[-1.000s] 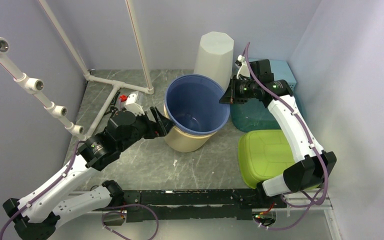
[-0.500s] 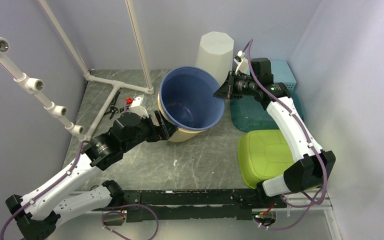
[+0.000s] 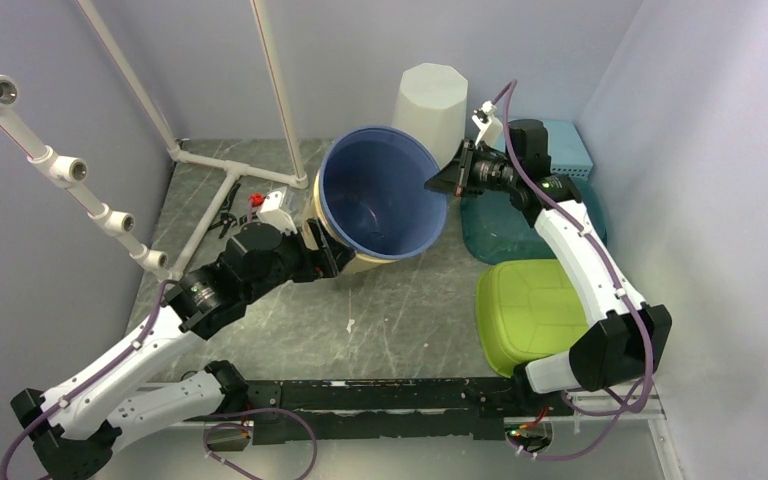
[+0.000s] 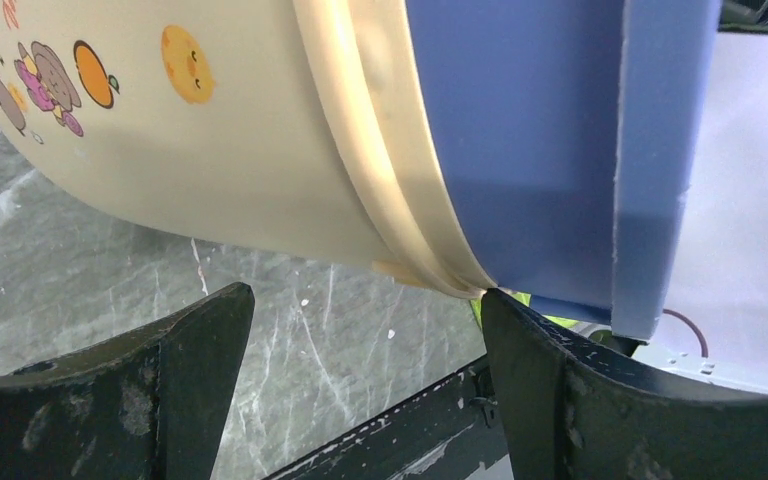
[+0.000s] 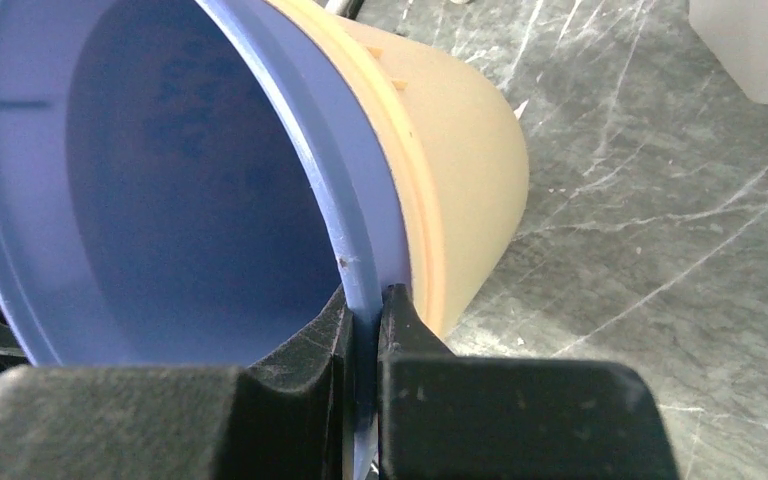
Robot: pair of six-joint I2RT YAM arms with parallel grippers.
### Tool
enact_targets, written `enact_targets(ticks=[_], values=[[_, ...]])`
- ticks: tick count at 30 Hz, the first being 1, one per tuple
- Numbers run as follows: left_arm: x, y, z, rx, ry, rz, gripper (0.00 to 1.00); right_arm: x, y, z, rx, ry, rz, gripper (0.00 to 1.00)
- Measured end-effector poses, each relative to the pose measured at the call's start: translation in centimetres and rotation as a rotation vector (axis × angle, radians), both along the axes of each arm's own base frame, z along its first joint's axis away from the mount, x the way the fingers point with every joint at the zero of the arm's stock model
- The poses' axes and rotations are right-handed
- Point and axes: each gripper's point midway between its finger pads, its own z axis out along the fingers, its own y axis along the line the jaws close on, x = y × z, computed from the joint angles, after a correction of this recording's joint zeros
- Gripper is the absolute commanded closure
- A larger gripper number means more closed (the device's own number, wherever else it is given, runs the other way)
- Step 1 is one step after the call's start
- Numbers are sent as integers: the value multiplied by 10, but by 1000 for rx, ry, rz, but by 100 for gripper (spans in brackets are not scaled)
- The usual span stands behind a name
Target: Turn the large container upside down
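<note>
Near the middle of the table [image 3: 400, 320], the large container [image 3: 380, 200] is leaning over, its cream side low on the near left and its blue mouth facing mostly up. My right gripper [image 3: 447, 182] is pinching the blue rim on the right side, clamped tight on it. My left gripper [image 3: 328, 255] is hanging low by the cream side with its 2 fingers spread wide; I cannot tell if they are touching it. I am thinking the job is only just begun: the container is tipping, but its mouth is not facing down yet. Most of the turn is left, then setting it down on its rim.
</note>
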Motion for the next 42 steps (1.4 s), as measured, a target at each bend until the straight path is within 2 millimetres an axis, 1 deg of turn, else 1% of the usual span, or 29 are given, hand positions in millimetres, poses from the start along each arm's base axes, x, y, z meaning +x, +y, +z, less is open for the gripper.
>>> enact_targets(ticks=[3, 9, 11, 15, 25, 35, 42], values=[[2, 1, 7, -9, -16, 12, 11, -1, -2, 2, -11, 0, -6, 100], [1, 2, 7, -6, -14, 10, 11, -6, -5, -1, -36, 26, -3, 100], [0, 2, 6, -1, -9, 9, 12, -10, -7, -4, -54, 38, 1, 100], [-2, 1, 1, 13, 6, 1, 12, -16, -11, -3, -87, 43, 14, 100], [-1, -1, -13, 69, 59, 1, 12, -16, -12, -1, -114, -7, 44, 100], [-1, 3, -17, 78, 75, 25, 13, -19, -14, -5, -126, 13, 48, 100], [-1, 6, -18, 76, 83, 49, 12, -22, -14, -4, -120, 24, 55, 100]])
